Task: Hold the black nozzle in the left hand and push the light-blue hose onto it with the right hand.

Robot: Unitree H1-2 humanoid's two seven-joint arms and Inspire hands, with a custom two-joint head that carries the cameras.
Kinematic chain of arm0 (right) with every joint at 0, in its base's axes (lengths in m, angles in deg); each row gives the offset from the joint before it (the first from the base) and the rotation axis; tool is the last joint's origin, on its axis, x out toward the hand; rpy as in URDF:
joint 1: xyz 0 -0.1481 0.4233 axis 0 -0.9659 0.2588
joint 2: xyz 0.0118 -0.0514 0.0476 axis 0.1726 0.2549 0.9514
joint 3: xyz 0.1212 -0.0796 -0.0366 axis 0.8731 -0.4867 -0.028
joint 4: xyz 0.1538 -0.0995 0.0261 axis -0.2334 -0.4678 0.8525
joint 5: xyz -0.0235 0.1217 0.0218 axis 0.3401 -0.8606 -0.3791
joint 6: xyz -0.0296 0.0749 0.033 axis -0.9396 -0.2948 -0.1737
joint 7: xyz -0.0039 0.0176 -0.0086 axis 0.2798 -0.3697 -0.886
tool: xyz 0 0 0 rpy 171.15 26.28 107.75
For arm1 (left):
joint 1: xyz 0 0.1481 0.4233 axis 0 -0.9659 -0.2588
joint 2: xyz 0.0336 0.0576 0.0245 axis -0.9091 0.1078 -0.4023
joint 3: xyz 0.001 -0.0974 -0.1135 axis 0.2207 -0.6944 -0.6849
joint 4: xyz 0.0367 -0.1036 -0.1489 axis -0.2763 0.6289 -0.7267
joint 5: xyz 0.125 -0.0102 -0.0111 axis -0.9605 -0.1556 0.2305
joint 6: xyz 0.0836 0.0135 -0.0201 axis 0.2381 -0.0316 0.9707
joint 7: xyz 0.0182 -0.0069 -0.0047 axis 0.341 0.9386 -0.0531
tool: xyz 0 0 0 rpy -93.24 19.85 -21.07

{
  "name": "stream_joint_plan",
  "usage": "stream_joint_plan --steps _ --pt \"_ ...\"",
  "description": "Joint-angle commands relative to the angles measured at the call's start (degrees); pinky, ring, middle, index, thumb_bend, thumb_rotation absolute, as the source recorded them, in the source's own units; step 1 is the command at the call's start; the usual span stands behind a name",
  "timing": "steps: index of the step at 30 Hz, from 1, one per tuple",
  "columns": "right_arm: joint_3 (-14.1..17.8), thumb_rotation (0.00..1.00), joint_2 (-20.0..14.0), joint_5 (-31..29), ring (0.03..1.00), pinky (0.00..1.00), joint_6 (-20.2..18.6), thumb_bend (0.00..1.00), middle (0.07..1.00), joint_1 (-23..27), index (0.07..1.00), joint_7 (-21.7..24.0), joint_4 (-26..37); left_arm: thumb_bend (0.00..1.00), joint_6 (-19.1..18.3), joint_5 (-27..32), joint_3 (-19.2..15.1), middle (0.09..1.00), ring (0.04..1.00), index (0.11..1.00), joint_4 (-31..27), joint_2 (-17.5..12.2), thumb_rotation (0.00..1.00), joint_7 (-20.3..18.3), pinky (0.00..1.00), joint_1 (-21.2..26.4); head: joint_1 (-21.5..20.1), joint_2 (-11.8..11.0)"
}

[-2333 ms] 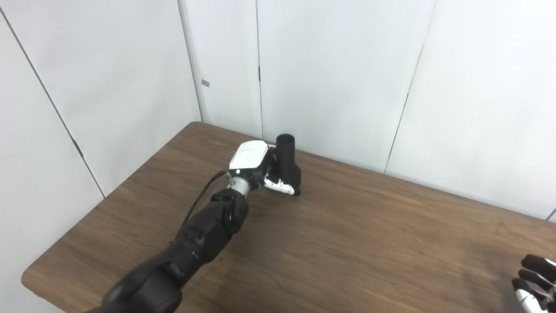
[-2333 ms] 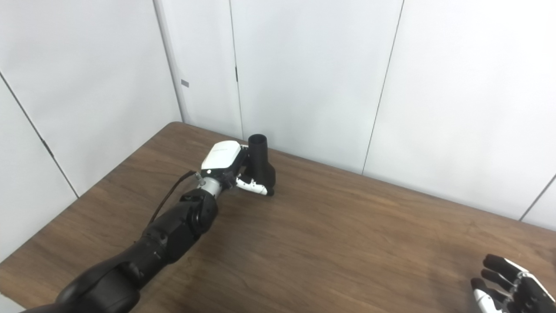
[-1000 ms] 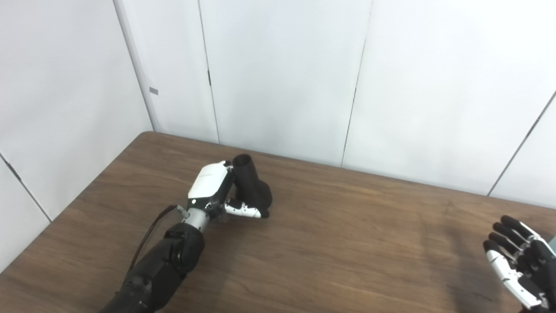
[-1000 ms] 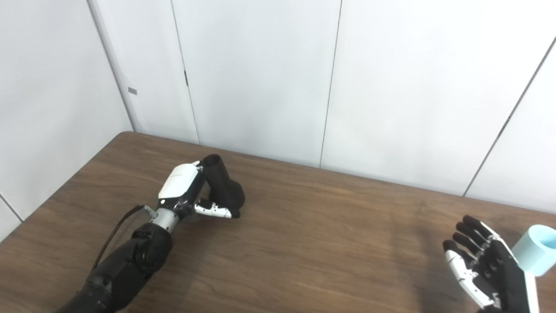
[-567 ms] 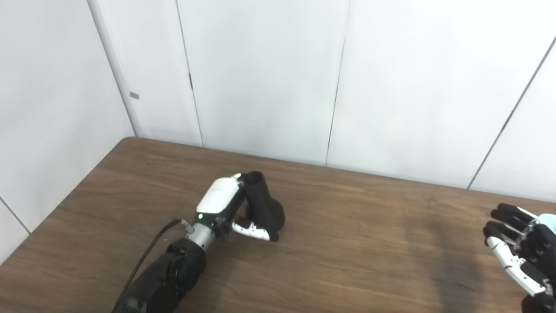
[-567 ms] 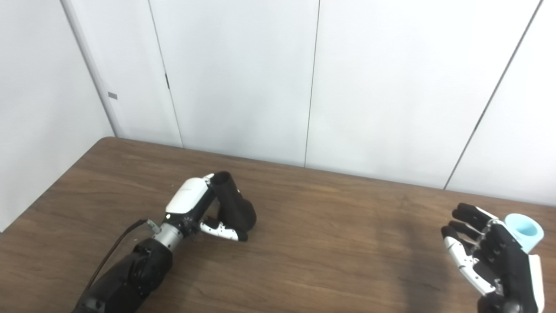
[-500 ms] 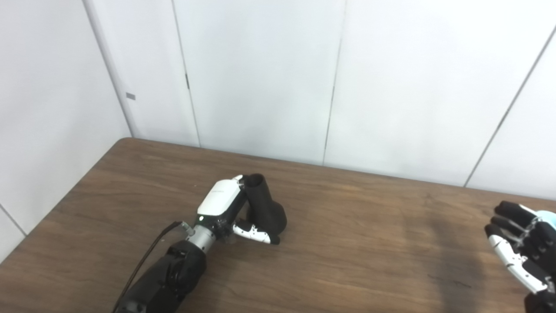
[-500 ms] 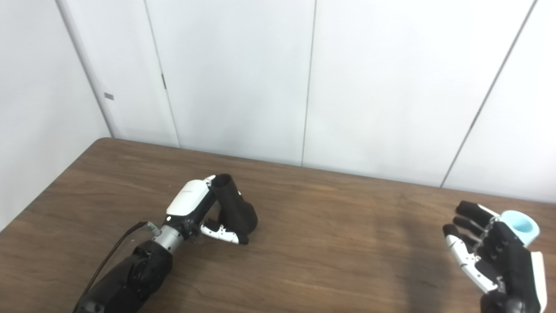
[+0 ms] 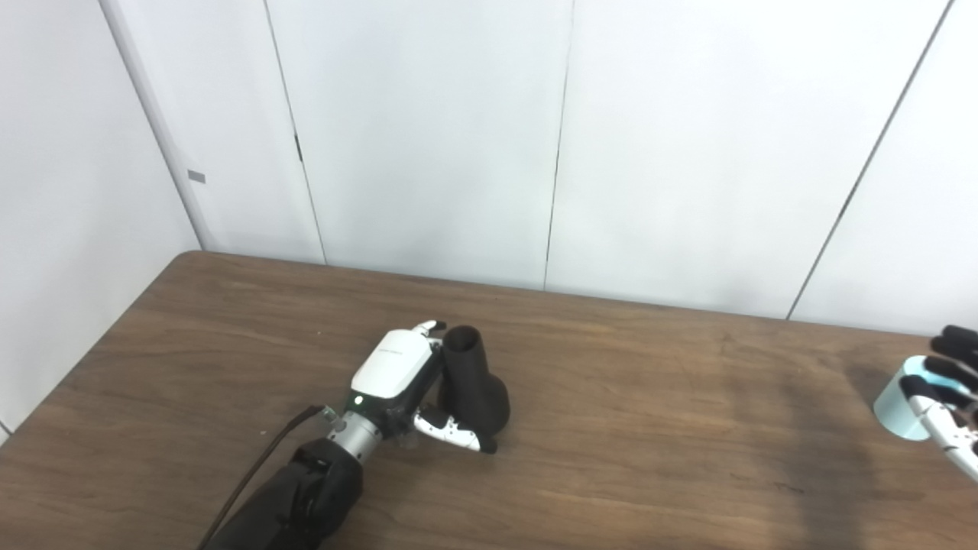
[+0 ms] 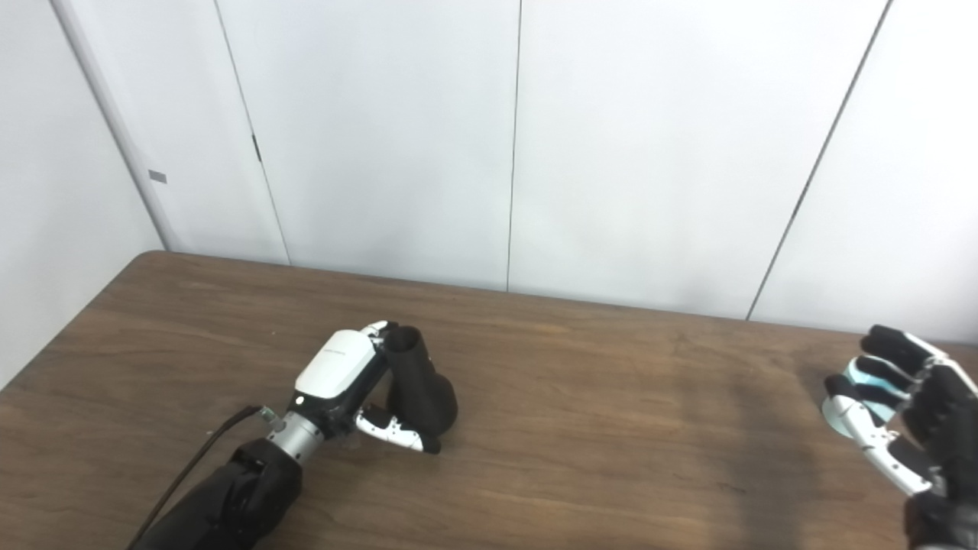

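The left arm reaches forward from the lower left, its white-backed left hand closed around the black plastic nozzle, thumb across the wide lower body and fingers behind the narrow neck. The nozzle stands on the brown wood-grain surface, left of centre, its broad base resting on the wood. Its long axis is near upright, tilted slightly to the left, with the open round mouth pointing up. The right hand stands at the far right edge, palm turned leftward, fingers spread and curled partway around the short light-blue hose piece. Whether the fingers actually grip the hose cannot be determined. The hose sits on the surface behind those fingers, well apart from the nozzle, its opening facing upward.
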Motion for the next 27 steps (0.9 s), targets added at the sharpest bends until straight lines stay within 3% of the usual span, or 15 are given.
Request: stream_joint_plan --steps 1,4,5,7,11,14,16,23,27 --pt "0.8 0.09 -1.8 2.9 0.677 0.59 5.1 0.26 0.687 1.3 0.662 -1.8 0.2 0.52 1.5 -1.3 2.3 0.456 0.509 0.501 0.3 1.9 0.0 -1.5 0.88 0.1 -0.6 0.1" --pt "0.6 0.15 -3.1 7.3 0.671 0.58 9.3 0.27 0.684 1.0 0.66 -3.4 -0.8 0.53 1.8 -1.9 2.9 0.478 0.51 0.482 0.7 2.1 0.0 -0.9 0.87 0.6 -2.1 0.4" --pt "0.5 0.26 -3.7 9.9 0.661 0.57 10.8 0.27 0.675 0.9 0.652 -4.3 -1.4 0.53 1.9 -2.0 3.1 0.476 0.508 0.484 0.8 2.1 0.0 -0.9 0.86 0.7 -2.5 0.5" --pt "0.7 0.32 -4.3 12.8 0.65 0.57 11.6 0.28 0.658 1.0 0.635 -5.3 -1.7 0.52 2.2 -2.1 3.3 0.464 0.511 0.495 0.9 2.2 0.0 -1.1 0.87 1.0 -3.3 0.7" --pt "1.7 0.23 -4.5 13.7 0.656 0.57 10.6 0.25 0.669 1.1 0.651 -5.8 -1.7 0.52 2.8 -2.1 3.7 0.464 0.52 0.497 1.2 2.2 0.0 -1.4 0.89 1.6 -5.9 0.9" --pt "2.6 0.35 -4.3 14.2 0.667 0.59 9.9 0.29 0.683 0.9 0.662 -6.5 -1.8 0.52 4.0 -2.9 4.3 0.46 0.509 0.499 2.2 2.4 0.0 0.0 0.87 2.2 -7.8 1.1" --pt "2.8 0.38 -3.8 14.6 0.699 0.62 9.0 0.29 0.695 0.8 0.665 -6.7 -1.0 0.52 4.4 -3.5 4.8 0.456 0.503 0.501 2.8 2.5 0.0 0.4 0.85 2.6 -8.3 1.1" --pt "3.1 0.29 -2.1 16.4 0.674 0.57 8.1 0.26 0.693 0.9 0.659 -7.5 0.1 0.52 5.0 -3.9 5.7 0.455 0.516 0.504 3.9 3.2 0.0 0.3 0.88 3.7 -10.0 1.2" --pt "3.1 0.31 -1.8 18.1 0.654 0.54 7.6 0.25 0.683 1.0 0.654 -8.0 0.2 0.52 5.1 -5.0 6.4 0.457 0.515 0.504 4.3 3.7 0.0 0.7 0.88 4.1 -10.4 1.3"
